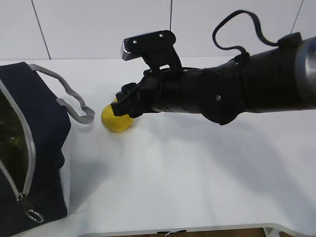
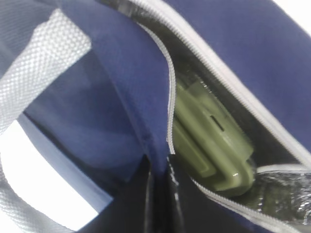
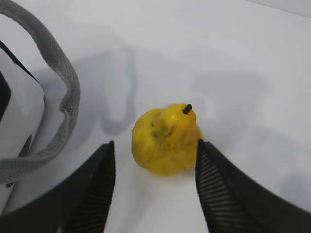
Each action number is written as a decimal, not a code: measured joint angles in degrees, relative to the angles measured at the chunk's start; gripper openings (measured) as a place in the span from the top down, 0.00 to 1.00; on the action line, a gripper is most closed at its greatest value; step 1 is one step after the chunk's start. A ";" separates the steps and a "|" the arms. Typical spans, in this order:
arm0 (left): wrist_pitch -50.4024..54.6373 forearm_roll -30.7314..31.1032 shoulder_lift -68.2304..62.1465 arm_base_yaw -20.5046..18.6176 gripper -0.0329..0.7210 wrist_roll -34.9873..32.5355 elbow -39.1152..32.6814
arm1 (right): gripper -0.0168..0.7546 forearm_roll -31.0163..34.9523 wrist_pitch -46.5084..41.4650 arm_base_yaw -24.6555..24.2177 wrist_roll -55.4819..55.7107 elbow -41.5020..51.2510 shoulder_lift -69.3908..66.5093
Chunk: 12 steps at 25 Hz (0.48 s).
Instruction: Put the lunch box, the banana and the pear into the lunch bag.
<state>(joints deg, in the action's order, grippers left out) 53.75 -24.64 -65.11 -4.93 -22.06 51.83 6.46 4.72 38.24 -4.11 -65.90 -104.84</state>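
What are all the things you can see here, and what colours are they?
pear: one, golden yellow with a dark stem, standing on the table beyond and below the right end effector's fingertips.
lunch bag: one, navy blue with grey zipper trim and grey handles, at the table's left edge, unzipped.
lunch box: one, sage green, inside the lunch bag.
table: one, white.
right end effector: one, black, part open above the pear.
left end effector: one, black, shut on the bag's fabric beside the zipper.
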 joint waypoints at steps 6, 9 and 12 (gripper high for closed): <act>0.00 -0.48 0.00 0.00 0.97 0.00 0.00 | 0.38 0.13 5.07 0.00 -0.03 0.00 -3.42; 0.00 -1.48 0.00 0.00 0.97 0.00 0.00 | 0.30 0.74 9.14 0.00 0.87 0.00 -4.88; 0.00 -3.82 0.00 0.00 0.97 -0.11 0.00 | 0.25 2.88 11.53 0.00 3.62 0.00 -6.19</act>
<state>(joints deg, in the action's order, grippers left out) 53.75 -28.46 -65.11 -4.93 -22.17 51.83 9.34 16.25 38.24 -0.50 -65.90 -111.04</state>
